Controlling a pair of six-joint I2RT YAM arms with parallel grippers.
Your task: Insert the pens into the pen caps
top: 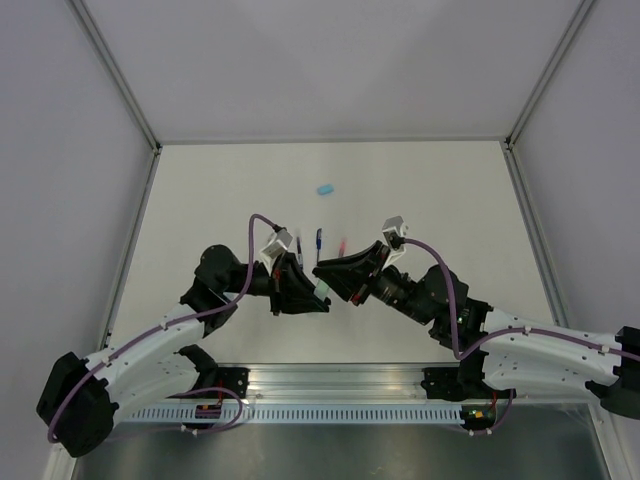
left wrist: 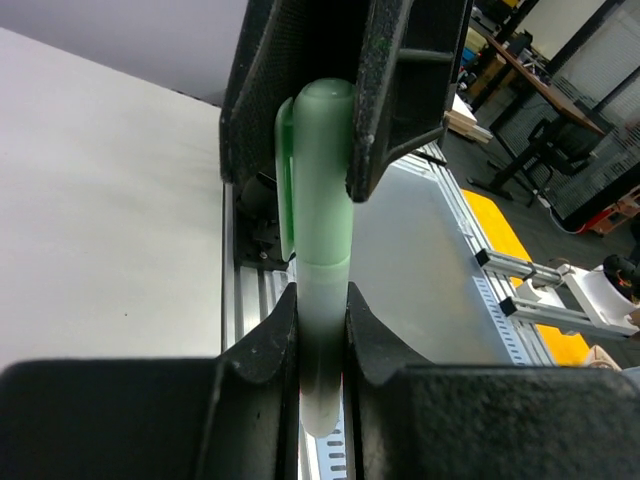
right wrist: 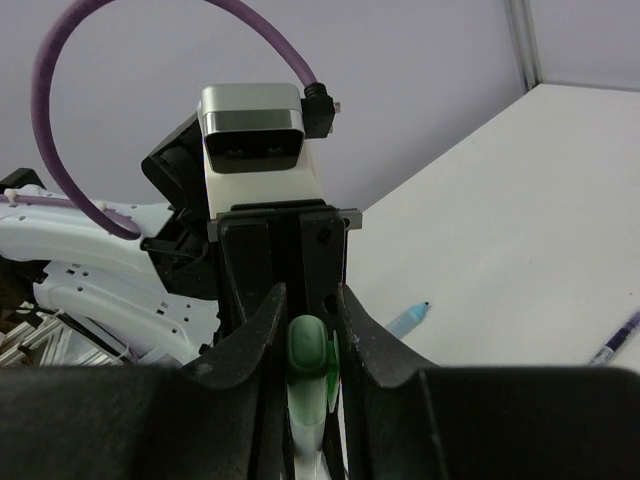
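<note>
A pale green marker (left wrist: 322, 300) is held between both grippers above the table's middle; it shows faintly in the top view (top: 322, 291). My left gripper (left wrist: 322, 310) is shut on its pale body. A greener cap with a clip (left wrist: 322, 170) sits on the marker's far end, and my right gripper (right wrist: 308, 325) is shut on that cap (right wrist: 307, 345). In the top view the left gripper (top: 306, 287) and right gripper (top: 336, 280) meet tip to tip. A dark blue pen (top: 318, 240) and a pink pen (top: 342, 245) lie just beyond them.
A small light blue piece (top: 324, 188) lies farther back on the white table (top: 450, 200). A pale blue marker (right wrist: 408, 319) and a thin dark pen (right wrist: 618, 340) lie on the table in the right wrist view. Grey walls enclose the table; the aluminium base rail (top: 330, 385) runs along the near edge.
</note>
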